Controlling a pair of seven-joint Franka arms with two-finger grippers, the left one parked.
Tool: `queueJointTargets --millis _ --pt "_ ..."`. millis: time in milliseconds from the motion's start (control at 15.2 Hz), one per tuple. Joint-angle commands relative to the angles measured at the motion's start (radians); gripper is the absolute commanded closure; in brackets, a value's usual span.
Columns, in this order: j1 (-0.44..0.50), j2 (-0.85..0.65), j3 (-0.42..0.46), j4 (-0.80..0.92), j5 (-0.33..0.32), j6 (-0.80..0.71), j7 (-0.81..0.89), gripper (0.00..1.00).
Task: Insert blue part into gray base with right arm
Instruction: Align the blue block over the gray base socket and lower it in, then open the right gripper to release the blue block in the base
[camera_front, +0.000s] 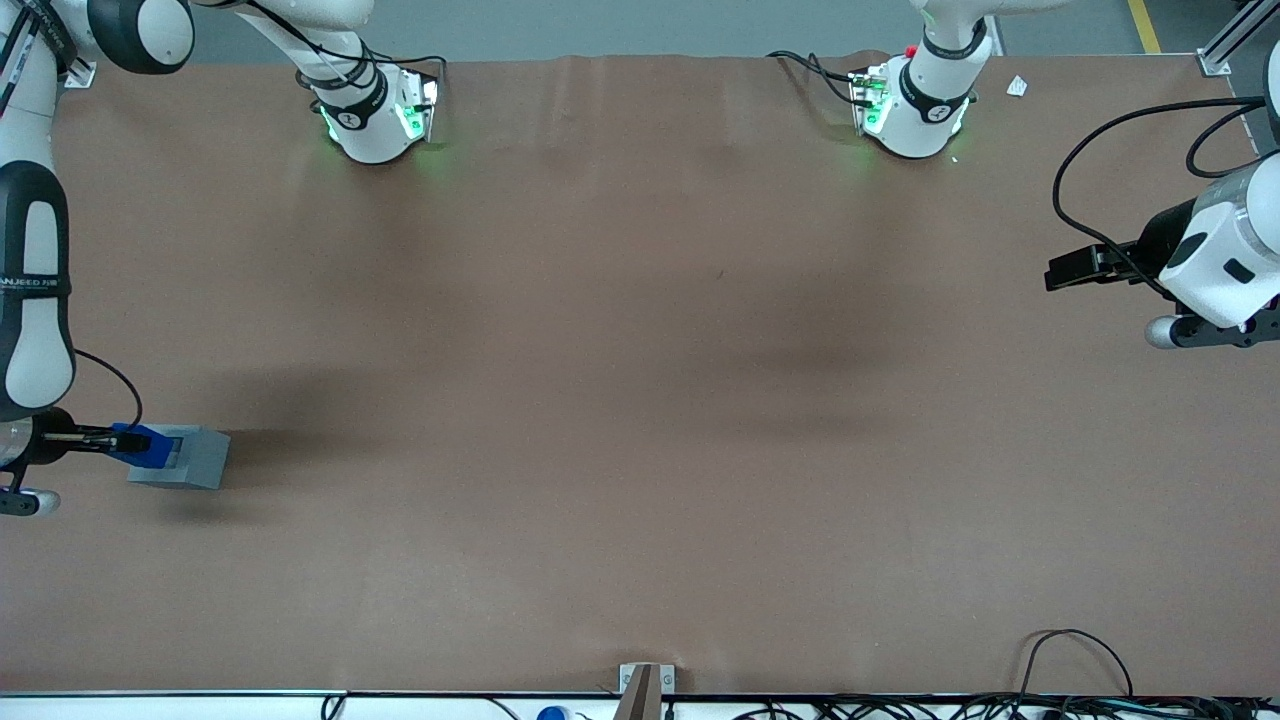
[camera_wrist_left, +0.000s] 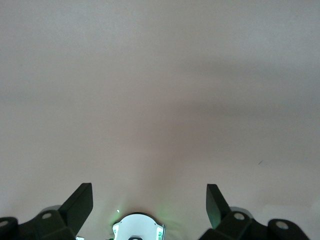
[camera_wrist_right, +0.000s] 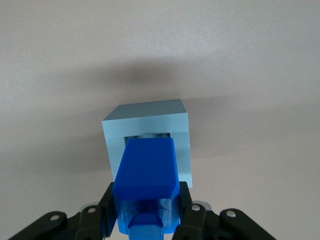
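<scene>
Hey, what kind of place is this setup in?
Probably a robotics lab: white robot arms bolted to a brown-covered table, loose cables, and the tool holding a small bright-blue plastic block over a light-gray box-shaped base.

Front cam's looking straight down over the whole table (camera_front: 640, 400); right wrist cam's hugging the gripper (camera_wrist_right: 145, 210), both catching the gray base (camera_front: 190, 458).

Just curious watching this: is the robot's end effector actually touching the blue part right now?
Touching. In the right wrist view the end effector has a finger pressed against each side of the blue part, holding it over the gray base.
</scene>
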Motion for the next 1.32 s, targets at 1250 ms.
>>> queueJointTargets --millis 1250 --pt "-0.004 0.056 0.012 0.019 -0.017 -0.004 -0.064 0.73"
